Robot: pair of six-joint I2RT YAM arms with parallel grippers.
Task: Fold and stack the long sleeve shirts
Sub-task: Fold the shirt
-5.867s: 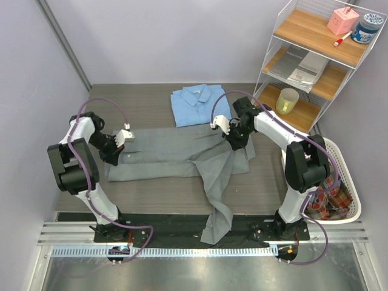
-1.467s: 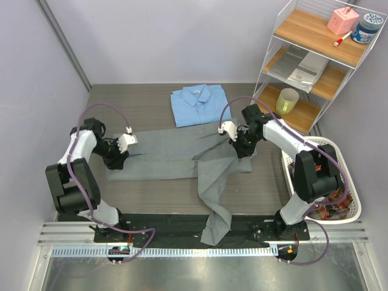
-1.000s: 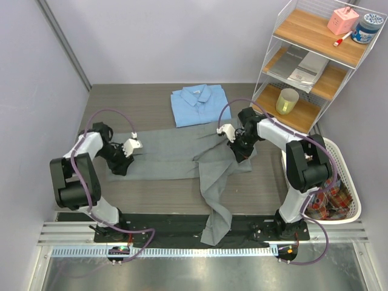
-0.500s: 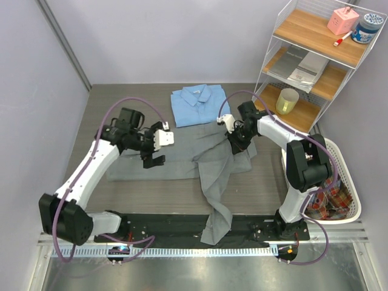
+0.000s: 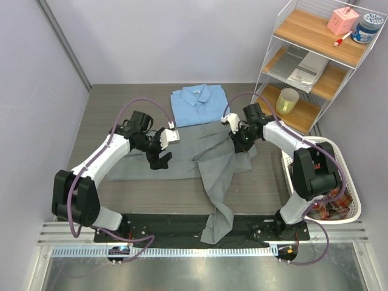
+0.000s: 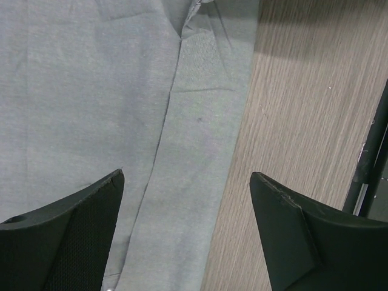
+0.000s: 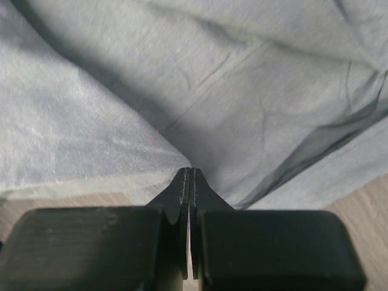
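Left fingers (image 6: 60,242): we see them spread wide, holding nothing, above the grey shirt (image 5: 185,159) left of frame centre.
Right fingers (image 7: 177,197): pressed together, pinching a fold at the grey shirt's upper right edge.
Grey shirt: spread across the surface (image 5: 115,109); we see one sleeve hanging at bottom centre.
Blue shirt (image 5: 199,104): folded, upper centre.

Overhead: bright, even, diffuse light from above; sharp thruout, slight wide-angle bend at edges. Soft short shadows under arms (image 5: 103,159) on tabletop (image 5: 121,103); mild sheen on metal strip (image 5: 200,274) at bottom. Left wrist: grey shirt (image 6: 91,91) + wood grain crisp, fingers (image 6: 66,242) of left end effector (image 6: 187,176) dark, slightly soft; shadow band top right. Right wrist: cloth sharp, bluish cast, deep shadows in folds, right end effector (image 7: 190,172) near-black, little detail.
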